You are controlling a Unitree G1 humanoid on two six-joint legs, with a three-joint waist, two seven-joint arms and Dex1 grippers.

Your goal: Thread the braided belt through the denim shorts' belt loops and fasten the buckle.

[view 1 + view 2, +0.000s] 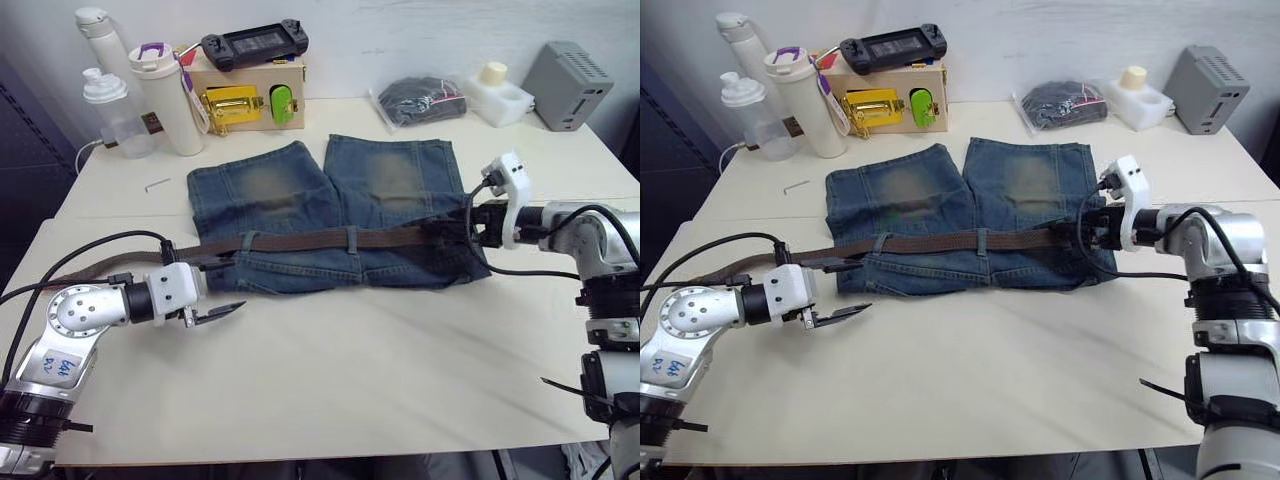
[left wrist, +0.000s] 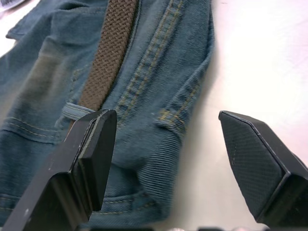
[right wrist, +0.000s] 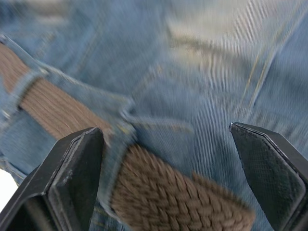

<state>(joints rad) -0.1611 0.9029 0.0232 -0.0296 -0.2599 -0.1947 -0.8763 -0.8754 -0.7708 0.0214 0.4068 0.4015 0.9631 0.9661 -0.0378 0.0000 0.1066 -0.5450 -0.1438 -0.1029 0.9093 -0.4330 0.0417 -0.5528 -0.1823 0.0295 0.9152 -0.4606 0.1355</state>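
faded blue denim shorts (image 1: 330, 215) lie flat at the middle of the pale desk (image 1: 330, 380), legs pointing toward twelve o'clock and waistband toward six. the braided belt (image 1: 300, 240) runs along the waistband from nine o'clock to three, passing under the belt loops (image 1: 351, 239); its left end trails off the shorts toward nine o'clock, onto the desk. the buckle cannot be made out. the left gripper (image 1: 215, 313) hovers above the desk just off the shorts' corner at about eight o'clock, jaws spread with nothing between them. the right gripper (image 3: 166, 178) sits at the waistband's three o'clock end, jaws spread wide over the belt and denim. bottles (image 1: 150, 95) and a wooden box (image 1: 250, 95) stand at eleven o'clock.
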